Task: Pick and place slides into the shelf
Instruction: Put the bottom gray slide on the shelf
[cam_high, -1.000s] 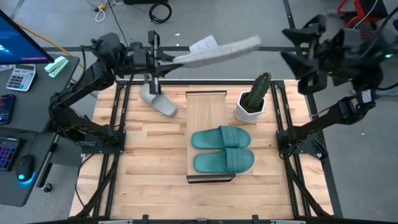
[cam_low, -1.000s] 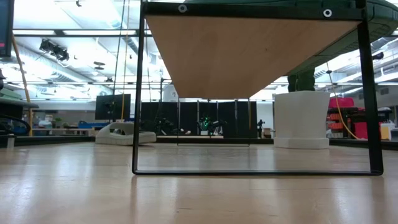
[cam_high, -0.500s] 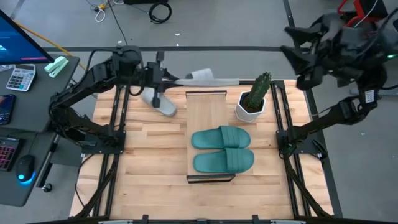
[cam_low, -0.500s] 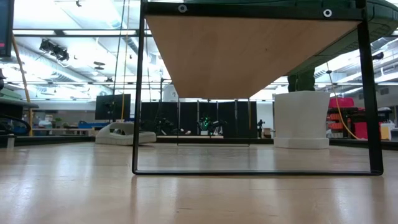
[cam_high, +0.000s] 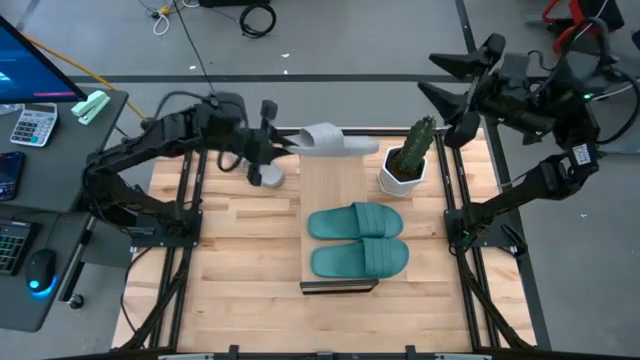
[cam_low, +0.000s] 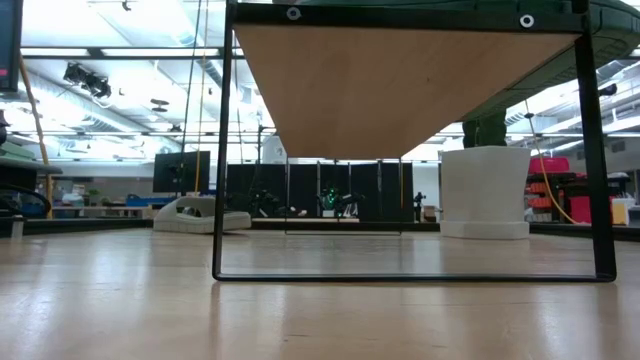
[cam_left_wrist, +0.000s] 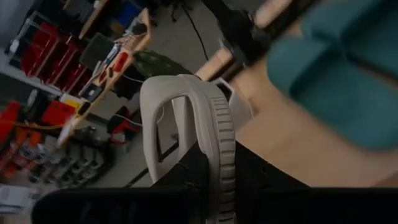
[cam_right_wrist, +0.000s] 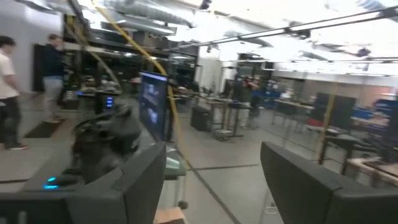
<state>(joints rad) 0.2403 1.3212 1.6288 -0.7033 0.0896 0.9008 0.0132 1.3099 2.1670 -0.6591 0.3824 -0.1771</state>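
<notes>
My left gripper (cam_high: 283, 143) is shut on a light grey slide (cam_high: 338, 141), which it carries at the far end of the shelf (cam_high: 333, 178), a low rack with a wood plank top. Two teal slides (cam_high: 357, 222) (cam_high: 360, 258) lie side by side on the shelf's near half. The second grey slide (cam_high: 268, 174) rests sole-down on the table left of the shelf, partly under the left arm, and also shows in the low view (cam_low: 200, 213). My right gripper (cam_right_wrist: 217, 180) is open, raised high beyond the table's far right corner. My left gripper pinches the grey slide's sole (cam_left_wrist: 219, 163) between its two fingers (cam_left_wrist: 186, 177), at the end nearer the strap (cam_left_wrist: 158, 118). The fingers come level from the table's left and lie along the slide. The slide stands on its side edge and juts out past the fingertips toward the right.
A cactus in a white pot (cam_high: 405, 168) stands right of the shelf's far end, close to the carried slide, and the pot shows in the low view (cam_low: 485, 190). Dark rail frames run along the table's left and right sides (cam_high: 190, 230). Bare tabletop lies left and near.
My left gripper has come down, carrying the grey slide lower at the shelf's far end. The slide has stayed on its side edge. My right arm has swung a little leftward.
</notes>
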